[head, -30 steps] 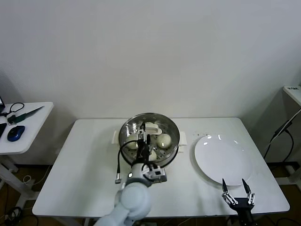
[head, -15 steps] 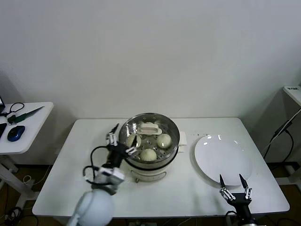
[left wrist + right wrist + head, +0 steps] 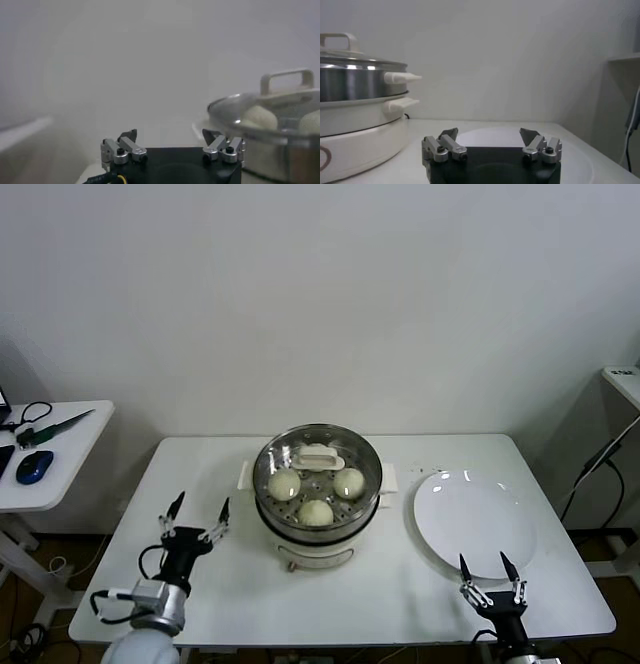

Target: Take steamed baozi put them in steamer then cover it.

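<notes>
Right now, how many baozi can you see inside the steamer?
3. Under the glass lid of the steamer: one baozi on the robot's left, one on its right, one nearest the robot. The lid handle may hide a fourth.

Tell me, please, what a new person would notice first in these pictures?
First, the shiny steamer in the middle of the white table, its glass lid on, with three pale buns visible inside. Next, the empty white plate to its right.

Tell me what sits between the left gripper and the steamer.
Nothing: the head view shows only bare table between the left gripper and the steamer.
</notes>
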`<state>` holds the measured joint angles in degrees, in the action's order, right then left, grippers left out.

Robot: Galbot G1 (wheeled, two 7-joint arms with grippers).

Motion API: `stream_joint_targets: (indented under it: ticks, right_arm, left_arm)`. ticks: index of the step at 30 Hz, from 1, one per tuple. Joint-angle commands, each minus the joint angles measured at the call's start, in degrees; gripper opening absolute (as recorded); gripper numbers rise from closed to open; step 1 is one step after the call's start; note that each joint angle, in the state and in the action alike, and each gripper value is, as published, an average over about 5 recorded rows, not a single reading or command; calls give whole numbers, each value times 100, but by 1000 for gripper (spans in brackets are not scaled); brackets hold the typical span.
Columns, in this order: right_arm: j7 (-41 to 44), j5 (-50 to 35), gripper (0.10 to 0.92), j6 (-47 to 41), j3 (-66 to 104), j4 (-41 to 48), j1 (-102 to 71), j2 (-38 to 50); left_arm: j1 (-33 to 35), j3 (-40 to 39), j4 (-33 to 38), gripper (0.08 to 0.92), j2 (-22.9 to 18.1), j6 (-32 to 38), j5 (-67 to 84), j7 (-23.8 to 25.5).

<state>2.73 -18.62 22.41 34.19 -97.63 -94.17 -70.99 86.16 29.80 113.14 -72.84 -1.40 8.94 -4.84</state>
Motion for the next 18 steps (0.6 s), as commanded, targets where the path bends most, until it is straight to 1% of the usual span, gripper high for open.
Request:
stream_joint_targets:
  ticks: [1, 3, 6, 18]
  right_arm:
    - [67, -2, 823, -5, -37, 13, 19, 7]
    - [69, 0, 823, -6, -47, 14, 21, 4]
    - [72, 3, 823, -9, -56, 10, 23, -1]
    - [88, 27, 823, -11, -99, -3, 31, -42]
  left_arm:
    - [492, 543, -581, 823, 37, 915, 1159, -140]
    - [440, 445, -869, 823, -6, 1088, 1059, -37]
    - [416, 362, -1065, 823, -53, 1224, 968, 71]
    - [404, 320, -1052, 823, -144, 1257, 951, 137]
